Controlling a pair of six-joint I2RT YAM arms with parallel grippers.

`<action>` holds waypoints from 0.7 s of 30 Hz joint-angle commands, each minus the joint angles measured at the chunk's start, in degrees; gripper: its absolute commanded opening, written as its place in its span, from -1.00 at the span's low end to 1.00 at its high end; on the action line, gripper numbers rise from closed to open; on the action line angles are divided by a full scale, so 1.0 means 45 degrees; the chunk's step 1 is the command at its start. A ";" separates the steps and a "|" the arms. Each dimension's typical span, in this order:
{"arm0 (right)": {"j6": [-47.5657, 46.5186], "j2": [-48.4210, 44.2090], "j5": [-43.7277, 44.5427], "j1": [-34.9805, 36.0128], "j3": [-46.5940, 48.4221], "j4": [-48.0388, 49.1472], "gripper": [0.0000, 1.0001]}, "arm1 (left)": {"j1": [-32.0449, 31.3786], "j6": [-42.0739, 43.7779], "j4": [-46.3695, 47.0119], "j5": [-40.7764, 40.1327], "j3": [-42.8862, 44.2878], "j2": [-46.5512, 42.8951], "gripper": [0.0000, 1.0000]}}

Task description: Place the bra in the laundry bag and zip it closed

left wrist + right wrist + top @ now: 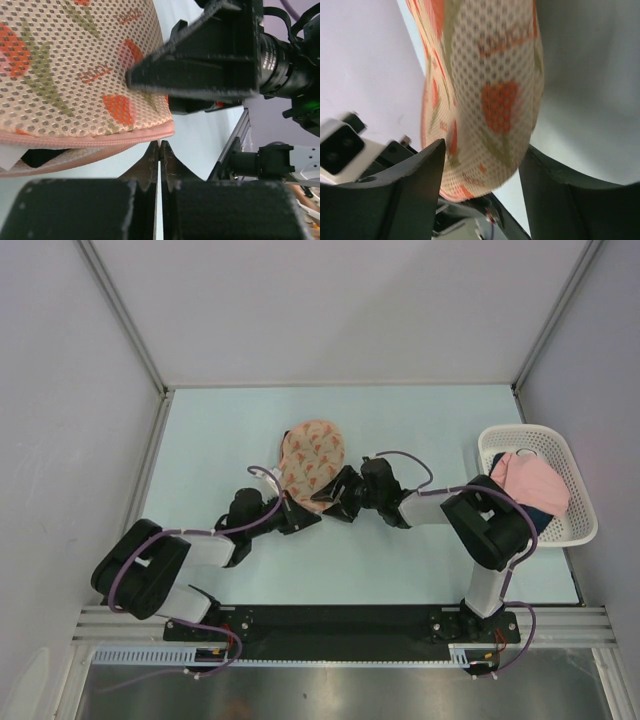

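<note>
Laundry bag [312, 455] lies on the table [400, 430], patterned side up, near end raised off it and pointing at the arm bases. Both claws are at that near end.

Left gripper [159, 146]: fingers pressed together, no gap between them, tips right at the bag's zip [100, 141] on the rim. A tiny pale bit sits at the tips; can't tell if it's the zip pull or if anything is actually pinched. In the top view this claw is at the bag's near-left corner, touching or just beside it.

Right gripper [484, 147]: fingers wide apart, one on each side of the bag's rounded end, and the mesh fills the space between them. Its wrist view is blurred, so I can't tell whether the pads touch the fabric. From above it sits at the bag's near-right edge, just across from the left claw.

Zip not fully shut: the left wrist view shows a gap under the zip line on the bag's left part. The bra [42, 157] shows only as a black patch inside that gap, behind a small white tag [10, 159].

White basket [570, 490] stands well apart from the bag, on its right, holding a pink cloth [530, 480] with a dark cloth [540, 518] under it.
</note>
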 commanded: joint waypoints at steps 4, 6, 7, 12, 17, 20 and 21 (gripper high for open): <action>0.0935 0.0193 0.1554 -0.0250 -0.0011 0.1148 -0.38 | -0.0090 -0.1042 0.0698 -0.0305 -0.0489 0.0030 -1.00; 0.0525 0.0096 0.1749 -0.0348 0.0106 0.0116 -0.61 | -0.0110 -0.1179 -0.0175 -0.0677 -0.0373 0.0050 -1.00; 0.0309 0.0076 0.1789 -0.0407 0.0165 -0.0161 -0.69 | -0.0071 -0.1277 -0.0317 -0.0854 -0.0352 0.0147 -1.00; -0.1584 0.0056 0.1383 -0.1148 0.0535 -0.1956 -0.99 | 0.0512 -0.1278 -0.1780 -0.1442 -0.0137 0.0362 -0.99; -0.3421 -0.0001 0.0618 -0.1968 0.1044 -0.3248 -1.00 | 0.1569 -0.0888 -0.1745 -0.0681 -0.0508 0.0791 -1.00; -0.4397 0.0115 0.0188 -0.2340 0.1628 -0.3970 -1.00 | 0.1628 -0.0711 -0.1415 -0.0251 -0.0664 0.0812 -1.00; -0.4612 0.0173 -0.0045 -0.2515 0.1824 -0.4108 -1.00 | 0.1628 -0.0595 -0.1335 -0.0153 -0.0723 0.0715 -1.00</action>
